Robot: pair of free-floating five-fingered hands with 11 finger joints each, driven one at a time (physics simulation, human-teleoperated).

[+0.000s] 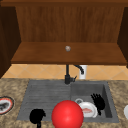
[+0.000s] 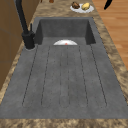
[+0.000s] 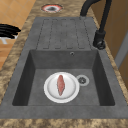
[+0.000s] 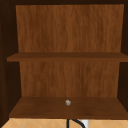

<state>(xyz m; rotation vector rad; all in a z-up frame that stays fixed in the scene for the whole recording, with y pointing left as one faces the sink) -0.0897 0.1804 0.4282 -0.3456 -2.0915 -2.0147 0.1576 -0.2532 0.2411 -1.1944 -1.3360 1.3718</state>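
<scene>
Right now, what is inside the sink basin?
In the sink basin lies a white plate with a reddish piece of food on it, beside the drain. The right hand hovers over the basin. What lies under the plate is covered.

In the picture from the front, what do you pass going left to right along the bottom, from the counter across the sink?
Red-rimmed plate on the counter → left hand → red ball → white plate with the pink piece → right hand.
</scene>
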